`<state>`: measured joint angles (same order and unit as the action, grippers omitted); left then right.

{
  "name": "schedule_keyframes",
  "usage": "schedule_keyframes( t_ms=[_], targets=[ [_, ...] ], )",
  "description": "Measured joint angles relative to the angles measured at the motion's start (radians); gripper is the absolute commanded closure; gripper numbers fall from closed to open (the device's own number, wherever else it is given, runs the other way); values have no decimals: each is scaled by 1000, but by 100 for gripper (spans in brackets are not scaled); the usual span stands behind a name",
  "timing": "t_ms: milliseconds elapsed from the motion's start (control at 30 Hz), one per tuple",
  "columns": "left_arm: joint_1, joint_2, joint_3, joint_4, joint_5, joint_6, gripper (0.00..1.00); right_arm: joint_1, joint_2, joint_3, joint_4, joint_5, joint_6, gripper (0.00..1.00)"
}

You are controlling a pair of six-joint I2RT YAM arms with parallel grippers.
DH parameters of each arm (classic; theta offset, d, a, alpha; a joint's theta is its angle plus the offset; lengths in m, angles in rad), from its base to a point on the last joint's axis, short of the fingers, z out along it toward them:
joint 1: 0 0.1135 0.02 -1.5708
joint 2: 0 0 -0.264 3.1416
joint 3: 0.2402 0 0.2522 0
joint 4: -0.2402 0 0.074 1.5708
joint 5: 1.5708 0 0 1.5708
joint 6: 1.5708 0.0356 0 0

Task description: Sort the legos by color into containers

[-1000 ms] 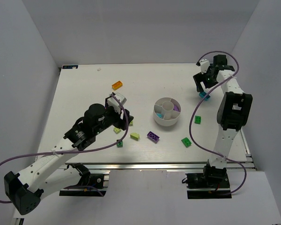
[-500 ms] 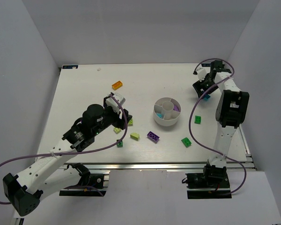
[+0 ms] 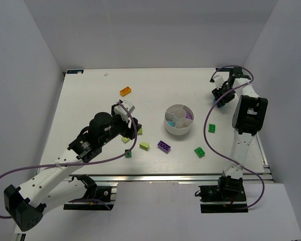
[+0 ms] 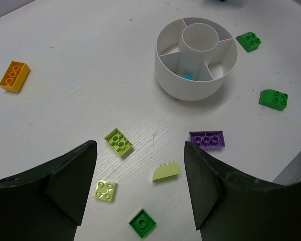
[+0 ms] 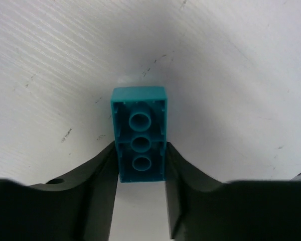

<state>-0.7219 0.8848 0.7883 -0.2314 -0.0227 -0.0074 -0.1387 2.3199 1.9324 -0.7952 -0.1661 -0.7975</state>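
My right gripper [image 5: 140, 165] is shut on a cyan lego [image 5: 139, 135] lying underside up on the table at the far right [image 3: 221, 103]; both fingers press its long sides. My left gripper [image 4: 139, 150] hangs open above loose legos: lime ones [image 4: 118, 141] [image 4: 166, 171] [image 4: 106, 190], a small dark green one [image 4: 142, 223] and a purple one [image 4: 206, 138]. The round white dish [image 3: 168, 124] of wedge containers stands mid-table, with a cyan piece [image 4: 186, 76] in one wedge and something purple [image 3: 189, 115] in another. An orange lego [image 3: 125, 91] lies at the back left.
Two more green legos [image 3: 211, 128] [image 3: 199, 152] lie right of the dish. The right arm's purple cable [image 3: 209, 125] loops over that side. The table's right edge [image 3: 261, 145] runs close to the right gripper.
The right gripper dropped onto the cyan lego at the far right and closed its fingers against it. The left arm has barely moved.
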Motion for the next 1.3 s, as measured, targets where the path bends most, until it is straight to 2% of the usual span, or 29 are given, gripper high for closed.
schedule_keyframes(
  t_ms=[133,233,300,467,700,800,967,1300],
  targets=[
    [0,-2,-16,30,40,-10,21,-5,-1,-7,0,-17,-16,91],
    [0,5,-26,69,113,-54,21,-9,-37,-66,33,-37,-29,97],
    [0,34,-27,116,175,-109,16,-11,-91,-150,40,-68,-38,100],
    [0,183,15,219,307,-296,12,-11,-329,-399,22,-222,-65,100],
    [-4,433,245,330,414,-579,6,56,-915,-646,-17,-548,-144,100],
    [-10,527,316,382,452,-673,5,111,-1090,-728,-21,-653,-157,100],
    [-14,637,345,438,499,-793,5,177,-1202,-827,-28,-721,-153,100],
    [-22,720,381,479,555,-900,8,302,-1214,-851,37,-732,-71,98]
  ],
)
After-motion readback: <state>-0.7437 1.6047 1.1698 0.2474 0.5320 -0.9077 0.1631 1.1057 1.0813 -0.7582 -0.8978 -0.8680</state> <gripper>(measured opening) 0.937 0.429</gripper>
